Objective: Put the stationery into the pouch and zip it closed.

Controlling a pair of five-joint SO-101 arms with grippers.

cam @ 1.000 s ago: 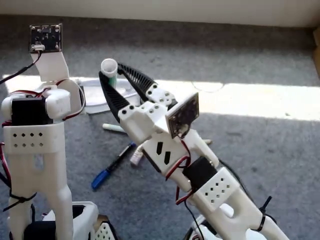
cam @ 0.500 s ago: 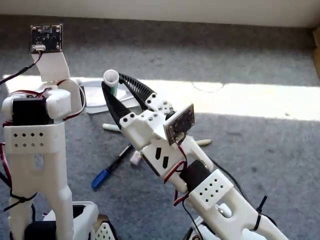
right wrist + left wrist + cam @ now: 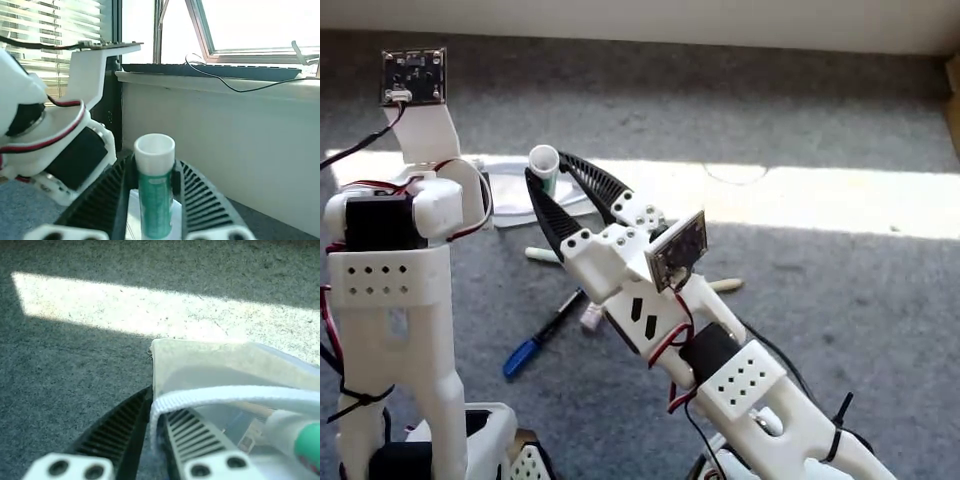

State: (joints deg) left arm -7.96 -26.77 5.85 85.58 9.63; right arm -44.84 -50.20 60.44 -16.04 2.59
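A glue stick [image 3: 542, 160] with a white cap and green body stands upright between the black fingers of my right gripper [image 3: 548, 167], which is shut on it just above the pouch [image 3: 515, 192]. The right wrist view shows the stick [image 3: 155, 200] clamped in that gripper [image 3: 155, 165]. My left gripper [image 3: 156, 405] is shut on the white zipper band at the corner of the clear pouch [image 3: 210, 365], holding its edge up. The glue stick's green end [image 3: 307, 440] shows over the pouch.
On the grey carpet near the right arm lie a blue marker [image 3: 545, 330], a white pen [image 3: 548, 255], a small white piece [image 3: 592, 317] and a beige item [image 3: 725, 285]. A sunlit strip [image 3: 820, 200] crosses the carpet behind them.
My right gripper has come down and slightly nearer with the glue stick, closer to the pouch. The left arm has stayed where it was.
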